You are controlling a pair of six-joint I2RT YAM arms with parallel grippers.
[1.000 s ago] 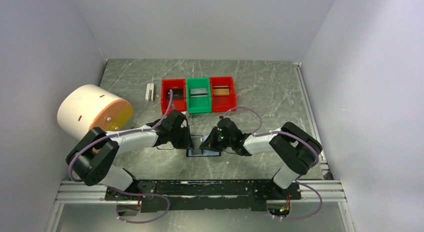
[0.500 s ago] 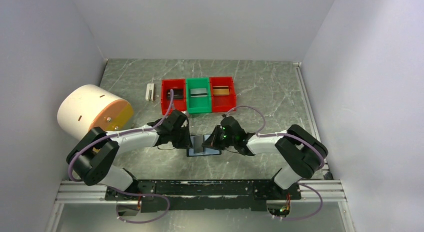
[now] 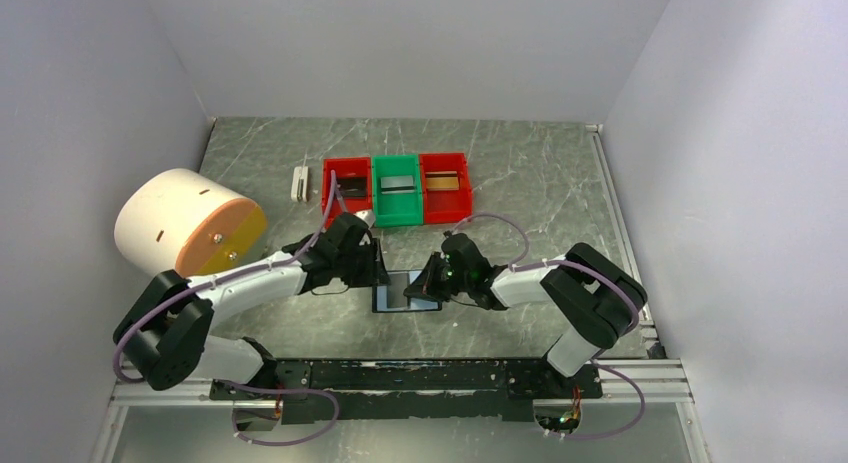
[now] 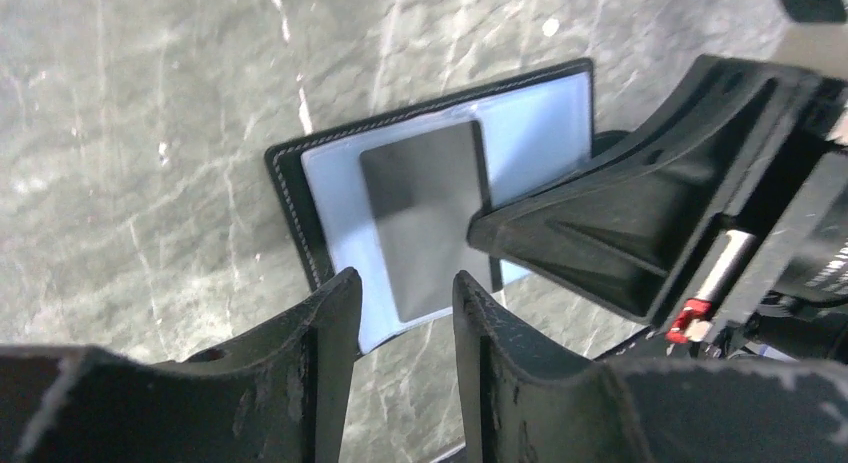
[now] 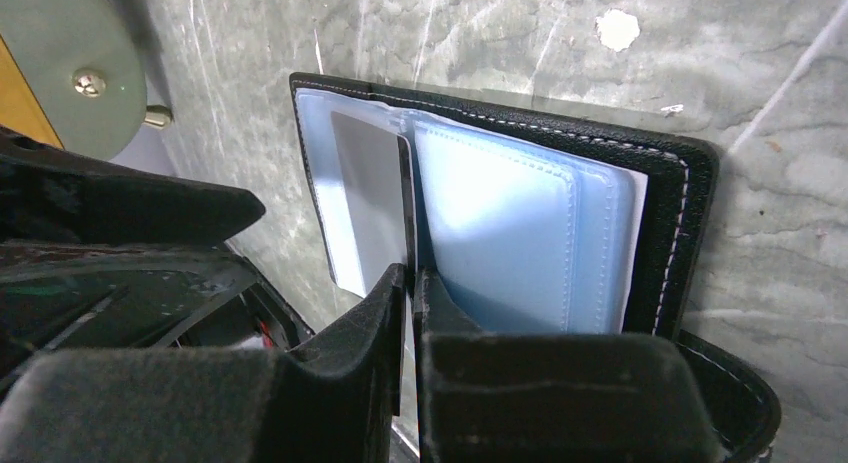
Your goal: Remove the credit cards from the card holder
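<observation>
The card holder (image 3: 392, 295) lies open on the table (image 3: 540, 183), a grey credit card (image 5: 368, 198) in its pocket. At its right, the right gripper (image 5: 410, 283) pinches shut on that card's edge. At its left, the left gripper (image 4: 405, 283) hangs part-open, empty. Beyond it stand three bins (image 3: 397, 219).

No text, label, brand, number or sign can be read in any view. The grey card (image 4: 425, 218) in the card holder (image 4: 335, 223) shows a plain face. The 3 cards (image 3: 397, 184) in the bins (image 3: 396, 218) near the worktop's far edge are too small to read.
</observation>
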